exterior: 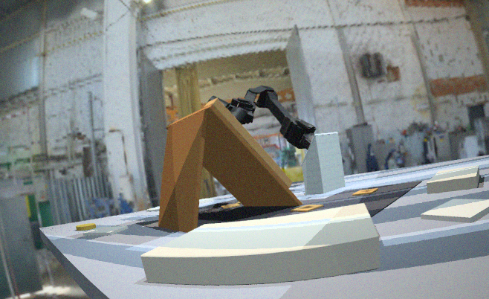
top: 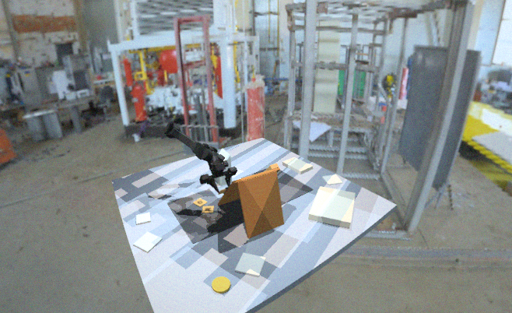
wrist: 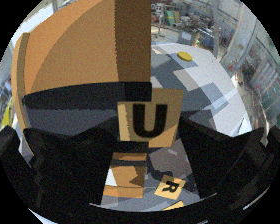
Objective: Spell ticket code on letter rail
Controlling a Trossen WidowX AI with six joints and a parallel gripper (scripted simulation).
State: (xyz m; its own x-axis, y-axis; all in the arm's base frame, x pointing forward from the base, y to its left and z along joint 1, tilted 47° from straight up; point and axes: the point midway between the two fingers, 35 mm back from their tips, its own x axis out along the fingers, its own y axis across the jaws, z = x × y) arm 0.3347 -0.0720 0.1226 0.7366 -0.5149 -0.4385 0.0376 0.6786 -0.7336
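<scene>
End effector (top: 220,191) (wrist: 149,121) around the U tile (wrist: 149,120).

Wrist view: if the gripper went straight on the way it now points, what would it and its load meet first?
Probably the sloping orange-brown board, beside the held tan tile marked U; depth is unclear.

Quick headcount, with the brown board (top: 262,202) (exterior: 181,178) (wrist: 76,55) as landmark (just one of those): one dark mat (top: 190,230) (exterior: 392,197) under it, one yellow disc (top: 221,284) (exterior: 85,227) (wrist: 185,57) well apart from it. One letter tile (wrist: 150,122) is held beside it; the top view shows two flat tiles (top: 200,202) (top: 208,209) near it, exterior shows three, can't tell the total. Around it: four thin pale squares (top: 143,218) (top: 148,241) (top: 250,264) (top: 332,179), two thicker pale slabs (top: 297,165) (top: 331,206), one upright pale block (exterior: 325,164).
</scene>
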